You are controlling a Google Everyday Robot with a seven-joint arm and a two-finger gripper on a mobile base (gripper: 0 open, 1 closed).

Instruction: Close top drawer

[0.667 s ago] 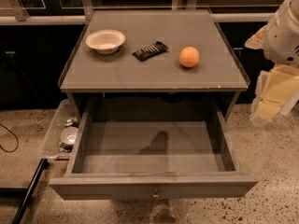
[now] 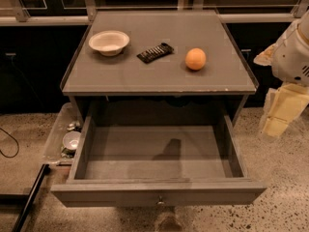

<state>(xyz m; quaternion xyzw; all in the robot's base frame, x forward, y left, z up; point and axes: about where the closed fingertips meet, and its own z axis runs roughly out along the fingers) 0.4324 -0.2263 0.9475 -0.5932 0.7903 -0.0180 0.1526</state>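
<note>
Camera view: white rounded arm [image 2: 292, 52] sat at the right edge. The cream gripper [image 2: 279, 112] hung downward beside the cabinet [image 2: 159, 79], apart from the drawer [image 2: 159, 193]; open or clenched could not be told. Drawer stood pulled out: grey-brown wood box, flat front, small round metal knob [image 2: 160, 201].
</note>
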